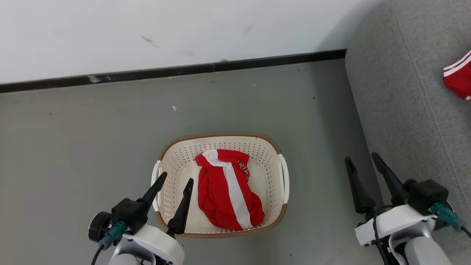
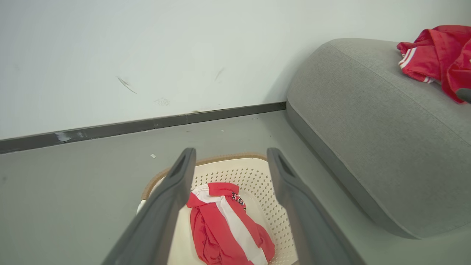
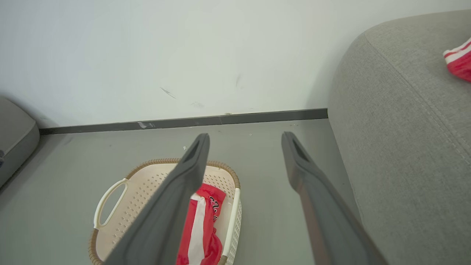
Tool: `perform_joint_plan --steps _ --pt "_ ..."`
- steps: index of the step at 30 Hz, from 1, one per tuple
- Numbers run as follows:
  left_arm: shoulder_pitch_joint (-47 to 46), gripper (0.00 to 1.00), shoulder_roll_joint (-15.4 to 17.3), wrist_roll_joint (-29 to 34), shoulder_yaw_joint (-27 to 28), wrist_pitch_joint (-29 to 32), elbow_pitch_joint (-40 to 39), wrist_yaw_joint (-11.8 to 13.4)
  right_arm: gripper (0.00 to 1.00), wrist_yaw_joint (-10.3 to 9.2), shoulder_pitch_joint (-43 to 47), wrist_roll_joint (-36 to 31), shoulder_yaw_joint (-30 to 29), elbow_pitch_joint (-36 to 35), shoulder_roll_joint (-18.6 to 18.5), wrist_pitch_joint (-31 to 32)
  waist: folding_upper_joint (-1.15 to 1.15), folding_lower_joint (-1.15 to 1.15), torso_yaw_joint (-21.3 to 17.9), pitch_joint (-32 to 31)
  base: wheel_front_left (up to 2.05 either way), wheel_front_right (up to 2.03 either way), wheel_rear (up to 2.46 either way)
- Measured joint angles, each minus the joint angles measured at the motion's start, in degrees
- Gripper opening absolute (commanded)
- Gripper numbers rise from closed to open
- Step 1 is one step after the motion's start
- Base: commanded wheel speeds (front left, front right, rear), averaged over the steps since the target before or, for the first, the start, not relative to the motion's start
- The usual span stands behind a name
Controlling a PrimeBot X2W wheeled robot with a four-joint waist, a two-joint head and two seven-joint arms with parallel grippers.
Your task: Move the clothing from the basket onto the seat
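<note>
Red cloth is lying bunched in the lower centre of the head view: one striped garment [image 1: 226,191], with a broad white band running down it and small dark lettering showing at its upper right fold. It is resting wholly inside the basket [image 1: 220,135], lying on the bottom and leaning toward the right wall; nothing else is showing in there. The basket is sitting upright on the grey floor [image 1: 92,129], near but apart from the seat [image 1: 401,103], which is taking up the right edge of the frame. A second garment [image 1: 459,78], red with white stripes, is lying on the seat at the upper right, partly cut by the frame edge.

The left gripper [image 1: 177,178] is hovering at the lower left, jaws standing wide apart and holding nothing. Its fingers are pointing over the basket's left rim, and in the left wrist view they are framing the striped garment without touching it. The right gripper [image 1: 361,157] is hanging at the lower right, between basket and seat, jaws likewise spread wide and empty.

Assessment: the task is standing partly done. One piece is lying on the seat; one piece is waiting in the basket. Outstanding work, judging from this layout, is a descent onto the striped garment, a grip on its bunched cloth, and a carry rightward to the seat. A pale wall [image 1: 184,29] and dark skirting [image 1: 147,73] are closing off the top of the frame.
</note>
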Motion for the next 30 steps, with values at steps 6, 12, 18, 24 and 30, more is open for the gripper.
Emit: perform_joint_plan --steps 6,12,18,24,30 --pt "-2.02 1.00 -0.04 0.71 0.00 0.00 -0.02 0.00 1.00 0.00 -2.04 -0.46 0.26 -0.62 -0.03 0.00 0.00 0.00 -0.42 3.15 0.00 0.00 0.00" --pt "-3.95 1.00 -0.18 1.16 -0.30 0.13 0.23 0.00 1.00 0.00 -3.49 -0.46 0.29 -0.75 -0.07 0.00 0.00 0.00 -0.89 6.25 0.00 0.00 0.00" --pt "-5.77 1.00 -0.31 1.48 -0.62 0.68 0.81 0.00 1.00 0.00 -5.36 -0.48 0.35 -1.36 -0.09 0.00 0.00 0.00 -1.37 9.39 0.00 0.00 0.00" --pt "-7.73 1.00 -0.37 1.98 -1.10 1.21 1.00 0.00 1.00 0.00 -7.67 -0.99 0.09 -2.36 -0.12 -0.01 0.00 0.00 -1.78 12.00 0.00 0.00 0.00" --pt "-10.12 1.00 -0.42 2.45 -1.12 1.97 1.77 0.00 1.00 0.00 -10.30 -2.45 -0.18 -3.67 -0.15 -0.01 0.00 0.00 -2.25 15.07 0.00 0.00 0.00"
